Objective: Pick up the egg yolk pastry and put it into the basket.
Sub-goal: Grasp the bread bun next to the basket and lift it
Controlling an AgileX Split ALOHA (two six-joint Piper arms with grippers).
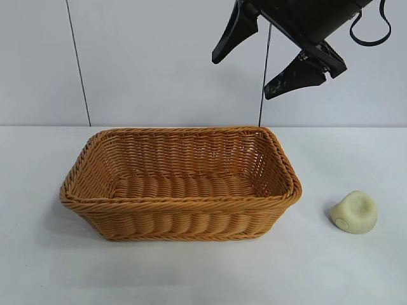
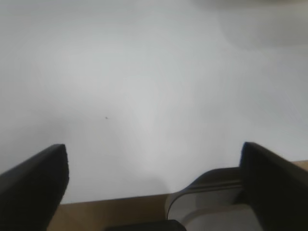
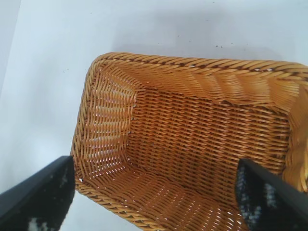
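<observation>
The egg yolk pastry (image 1: 354,212), a small pale yellow lump, lies on the white table to the right of the basket (image 1: 181,204). The basket is orange-brown wicker, stands mid-table and holds nothing; it also shows in the right wrist view (image 3: 192,62). My right gripper (image 1: 242,77) hangs high above the basket's back right part, open and empty, looking down into the basket (image 3: 154,178). The pastry does not show in either wrist view. My left gripper (image 2: 154,159) is open and empty over bare white table, out of the exterior view.
A white wall with dark vertical seams (image 1: 77,63) stands behind the table. In the left wrist view a brown strip (image 2: 110,211) and a grey rounded part (image 2: 207,192) lie below the left gripper's fingers.
</observation>
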